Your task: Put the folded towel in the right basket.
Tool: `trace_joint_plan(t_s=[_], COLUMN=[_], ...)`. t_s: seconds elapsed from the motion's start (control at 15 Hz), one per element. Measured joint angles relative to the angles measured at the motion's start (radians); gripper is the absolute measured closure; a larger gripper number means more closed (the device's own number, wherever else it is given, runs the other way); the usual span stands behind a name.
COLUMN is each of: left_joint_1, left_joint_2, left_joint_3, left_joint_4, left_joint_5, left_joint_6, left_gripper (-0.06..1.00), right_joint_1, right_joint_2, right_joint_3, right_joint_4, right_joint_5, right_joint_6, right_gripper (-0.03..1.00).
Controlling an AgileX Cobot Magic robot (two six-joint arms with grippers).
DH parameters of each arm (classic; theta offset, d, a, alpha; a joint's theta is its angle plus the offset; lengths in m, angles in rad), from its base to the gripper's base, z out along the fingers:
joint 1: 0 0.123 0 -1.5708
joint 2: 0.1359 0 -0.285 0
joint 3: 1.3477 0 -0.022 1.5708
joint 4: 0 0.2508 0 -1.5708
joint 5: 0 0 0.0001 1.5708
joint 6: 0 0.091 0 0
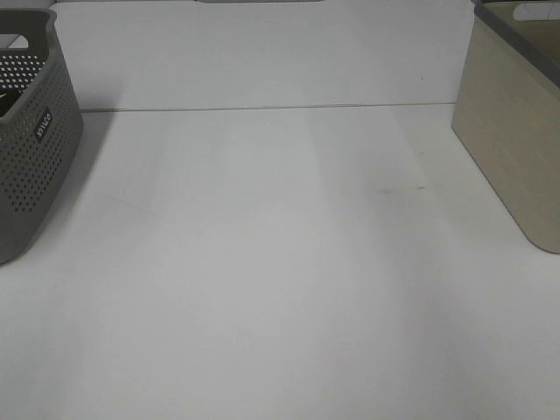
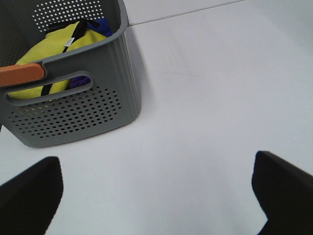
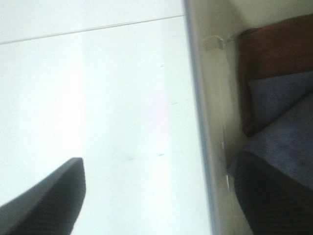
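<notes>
Towel [image 3: 281, 105] in basket [image 3: 208, 98], beside end effector [image 3: 161, 200]

Grey perforated basket [image 1: 35, 140] sits at 10 o'clock on the white worktop [image 1: 280, 289]. Inside: yellow bundle [image 2: 49, 54] with a black strap, something blue [image 2: 101, 23] beside it. Orange strip [image 2: 19, 74] on its rim.

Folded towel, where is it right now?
Inside the beige basket on the right of the high view; the right wrist view shows the dark blue towel lying against a brown cloth.
</notes>
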Motion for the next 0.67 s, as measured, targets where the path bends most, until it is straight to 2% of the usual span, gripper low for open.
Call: trace_joint_plan(t_s=[0.2,0.33,0.47,0.67], left_joint_1=[0.000,0.000,0.000,0.000], left_joint_2=[0.000,0.000,0.000,0.000], left_joint_3=[0.000,0.000,0.000,0.000], left_joint_4=[0.000,0.000,0.000,0.000], left_joint_5=[0.000,0.000,0.000,0.000], left_joint_6=[0.000,0.000,0.000,0.000], left_gripper=[-0.04,-0.04,-0.04,-0.04], right_joint_1=[0.142,0.202,0.214,0.217], right_joint_2=[-0.032,-0.054,-0.091,-0.248], right_joint_3=[0.000,0.000,0.001,0.160], right_joint_4=[-0.072,-0.157,-0.210,-0.245], right_joint_5=[0.024,0.026,0.026,0.025], right_joint_6=[0.019,0.065,0.096,0.099], right_gripper=[0.20,0.20,0.20,0.20])
